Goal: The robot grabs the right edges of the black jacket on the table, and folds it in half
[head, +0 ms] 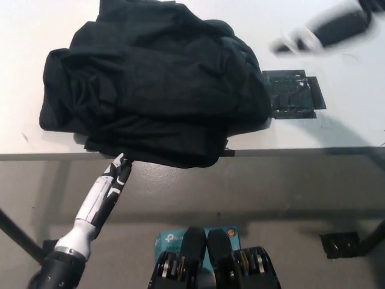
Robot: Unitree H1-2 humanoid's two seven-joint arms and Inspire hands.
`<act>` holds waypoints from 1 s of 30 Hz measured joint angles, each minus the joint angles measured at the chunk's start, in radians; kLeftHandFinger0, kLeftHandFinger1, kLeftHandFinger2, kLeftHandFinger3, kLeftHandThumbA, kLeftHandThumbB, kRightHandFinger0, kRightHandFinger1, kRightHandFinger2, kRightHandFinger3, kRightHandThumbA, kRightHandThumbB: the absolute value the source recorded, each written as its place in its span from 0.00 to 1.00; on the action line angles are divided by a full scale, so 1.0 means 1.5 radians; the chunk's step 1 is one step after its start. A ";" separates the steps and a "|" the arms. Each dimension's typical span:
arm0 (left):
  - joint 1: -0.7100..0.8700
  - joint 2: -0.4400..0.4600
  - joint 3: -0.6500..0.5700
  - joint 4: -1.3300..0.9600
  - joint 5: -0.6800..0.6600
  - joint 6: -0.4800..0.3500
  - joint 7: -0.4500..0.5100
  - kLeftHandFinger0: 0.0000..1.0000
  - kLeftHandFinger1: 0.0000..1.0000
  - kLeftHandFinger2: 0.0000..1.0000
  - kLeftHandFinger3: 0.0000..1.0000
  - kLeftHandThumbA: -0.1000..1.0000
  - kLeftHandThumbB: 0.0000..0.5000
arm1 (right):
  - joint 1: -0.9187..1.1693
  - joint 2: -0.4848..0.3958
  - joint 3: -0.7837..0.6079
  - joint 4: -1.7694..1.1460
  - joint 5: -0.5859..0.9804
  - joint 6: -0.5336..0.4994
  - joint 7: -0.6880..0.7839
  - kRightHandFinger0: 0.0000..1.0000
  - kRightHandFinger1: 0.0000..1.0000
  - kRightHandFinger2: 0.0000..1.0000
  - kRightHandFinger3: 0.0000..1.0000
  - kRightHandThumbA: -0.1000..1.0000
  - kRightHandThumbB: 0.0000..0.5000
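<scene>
The black jacket [156, 84] lies bunched in a thick heap on the white table [355, 120], and its front hem hangs a little over the table's near edge. My white left hand [117, 171] reaches up from the lower left, seen edge-on, with its tip at the underside of that overhanging hem. It does not have hold of the cloth. My black right hand does not show clearly anywhere in the head view.
A dark flat rectangular patch [293, 94] lies on the table right of the jacket. A blurred dark shape with a pale end [322, 30] crosses the table's upper right corner; I cannot tell what it is. Below the table edge is grey floor.
</scene>
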 measured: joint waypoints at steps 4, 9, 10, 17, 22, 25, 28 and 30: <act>0.000 0.000 0.018 0.020 -0.013 -0.007 0.000 1.00 1.00 1.00 1.00 1.00 0.26 | 0.154 0.044 -0.099 -0.088 0.048 0.000 -0.025 1.00 1.00 1.00 1.00 1.00 0.67; 0.018 -0.002 0.034 0.031 -0.031 -0.025 0.000 1.00 1.00 1.00 1.00 1.00 0.30 | 0.375 0.150 -0.149 -0.114 0.095 -0.021 -0.061 1.00 1.00 1.00 1.00 1.00 0.59; 0.026 -0.003 0.040 0.031 -0.037 -0.031 -0.001 1.00 1.00 1.00 1.00 1.00 0.30 | 0.415 0.177 -0.151 -0.109 0.104 -0.032 -0.069 1.00 1.00 1.00 1.00 1.00 0.62; 0.100 -0.003 0.055 0.032 -0.058 -0.061 -0.002 1.00 1.00 1.00 1.00 1.00 0.34 | 0.579 0.280 -0.151 0.059 0.130 -0.109 -0.121 1.00 1.00 1.00 1.00 1.00 0.38; 0.141 -0.003 0.055 0.032 -0.067 -0.081 -0.003 1.00 1.00 1.00 1.00 1.00 0.34 | 0.610 0.266 -0.134 0.184 0.128 -0.160 -0.145 1.00 1.00 1.00 1.00 1.00 0.32; 0.164 -0.002 0.058 0.032 -0.076 -0.097 -0.005 1.00 1.00 1.00 1.00 1.00 0.29 | 0.622 0.253 -0.118 0.230 0.131 -0.188 -0.158 1.00 1.00 1.00 1.00 1.00 0.35; 0.170 -0.003 0.059 0.032 -0.081 -0.109 -0.006 1.00 1.00 1.00 1.00 1.00 0.29 | 0.621 0.242 -0.106 0.251 0.134 -0.209 -0.168 1.00 1.00 1.00 1.00 1.00 0.31; 0.168 -0.003 0.060 0.032 -0.087 -0.117 -0.008 1.00 1.00 1.00 1.00 1.00 0.28 | 0.617 0.234 -0.096 0.263 0.137 -0.224 -0.175 1.00 1.00 1.00 1.00 1.00 0.33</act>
